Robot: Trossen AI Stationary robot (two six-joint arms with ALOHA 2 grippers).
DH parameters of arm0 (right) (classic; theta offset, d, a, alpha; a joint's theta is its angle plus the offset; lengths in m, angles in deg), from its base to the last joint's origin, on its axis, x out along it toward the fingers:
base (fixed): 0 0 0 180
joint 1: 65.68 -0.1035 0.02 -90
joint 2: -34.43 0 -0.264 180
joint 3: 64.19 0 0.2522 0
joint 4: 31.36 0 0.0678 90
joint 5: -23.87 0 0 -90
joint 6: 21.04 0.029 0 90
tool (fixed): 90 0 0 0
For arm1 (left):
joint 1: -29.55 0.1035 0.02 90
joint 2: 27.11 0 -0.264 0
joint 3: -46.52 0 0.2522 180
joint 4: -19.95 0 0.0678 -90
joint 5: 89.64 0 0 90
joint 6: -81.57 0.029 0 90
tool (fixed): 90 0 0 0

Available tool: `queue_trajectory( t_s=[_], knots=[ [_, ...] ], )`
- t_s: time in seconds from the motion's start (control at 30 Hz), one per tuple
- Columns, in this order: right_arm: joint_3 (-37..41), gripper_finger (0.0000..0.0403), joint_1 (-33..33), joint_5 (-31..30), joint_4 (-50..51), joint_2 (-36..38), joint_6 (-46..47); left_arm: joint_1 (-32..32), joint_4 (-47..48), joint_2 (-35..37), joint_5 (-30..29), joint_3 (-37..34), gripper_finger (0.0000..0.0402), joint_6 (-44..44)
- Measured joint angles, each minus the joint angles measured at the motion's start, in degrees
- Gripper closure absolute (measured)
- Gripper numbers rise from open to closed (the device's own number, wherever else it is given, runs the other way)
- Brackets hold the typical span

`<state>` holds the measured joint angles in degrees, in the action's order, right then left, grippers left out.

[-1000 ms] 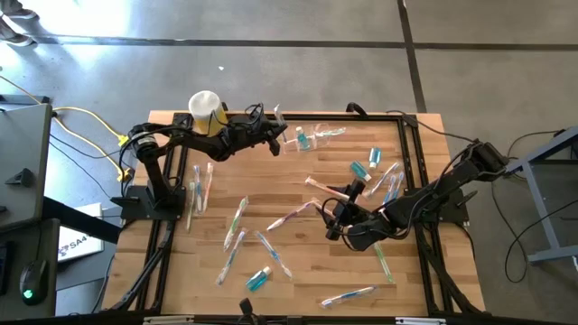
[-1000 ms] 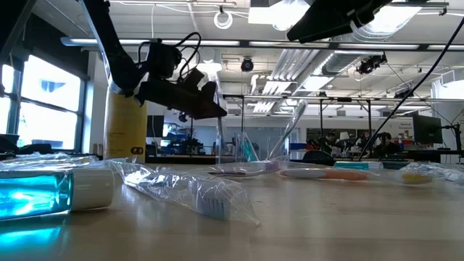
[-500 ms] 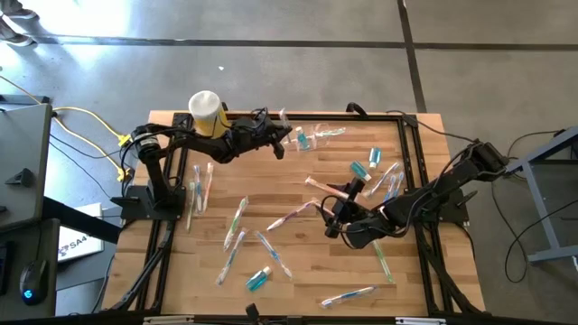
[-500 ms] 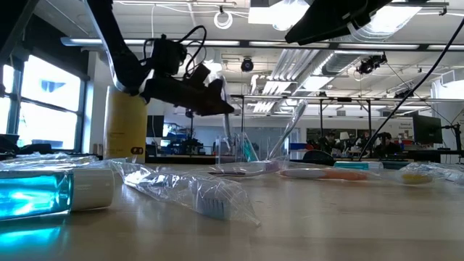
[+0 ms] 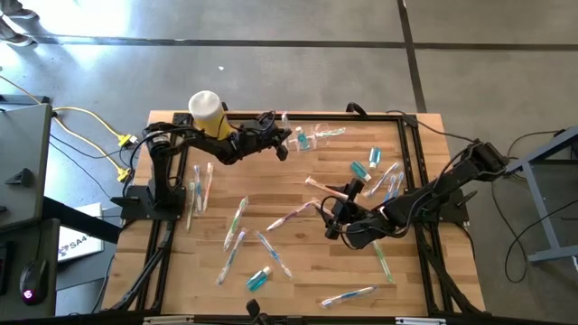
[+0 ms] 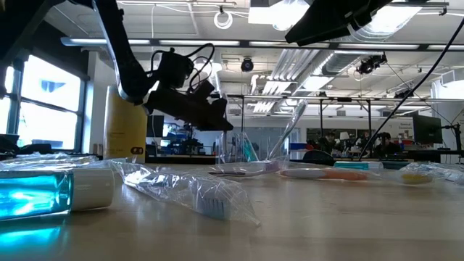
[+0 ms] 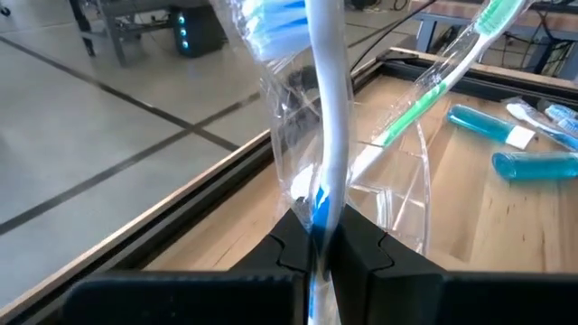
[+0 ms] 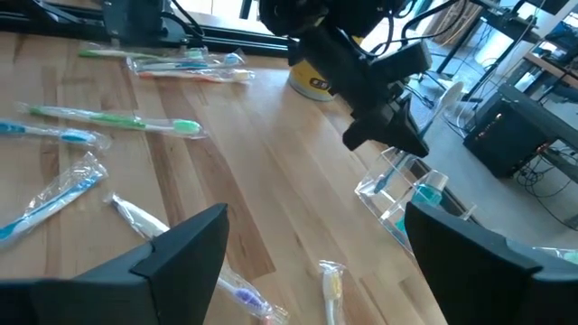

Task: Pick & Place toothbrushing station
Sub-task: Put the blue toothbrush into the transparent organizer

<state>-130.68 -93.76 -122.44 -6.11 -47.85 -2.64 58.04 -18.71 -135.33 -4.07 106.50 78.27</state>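
At twelve o'clock, the left gripper (image 5: 283,144) pinches a wrapped toothbrush (image 7: 327,135) upright just beside the clear cup (image 5: 302,139), which already holds one. The right gripper (image 5: 336,217) hangs wide open, empty, mid-table. Many toothbrushes and tubes remain scattered.

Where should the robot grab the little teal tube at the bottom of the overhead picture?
Pinch the teal tube across its teal middle, coming straight down. It lies flat, so only its top and long sides are free, and the body looks slim enough for an open gripper to straddle.
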Motion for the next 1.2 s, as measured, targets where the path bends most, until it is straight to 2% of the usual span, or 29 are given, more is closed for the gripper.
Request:
queue_trajectory(
  t_s=[0.47, 0.83, 1.2],
  knots=[
    [0.0, 0.0076, 0.0, 1.2, 0.2, 0.0, 1.1, 0.0, 2.5, -0.2, -1.1, 0.0, 0.0321, 0.0],
    [0.0, 0.0076, 0.0, 1.4, 0.3, 0.0, 1.6, 0.0, 2.2, 0.0, -1.1, 0.0, 0.0237, 0.7],
    [0.0, 0.0076, 0.0, 1.2, 0.4, 0.0, 2.0, 0.0, 6.8, 5.9, -1.2, 0.0, 0.0231, 2.0]
  ],
)
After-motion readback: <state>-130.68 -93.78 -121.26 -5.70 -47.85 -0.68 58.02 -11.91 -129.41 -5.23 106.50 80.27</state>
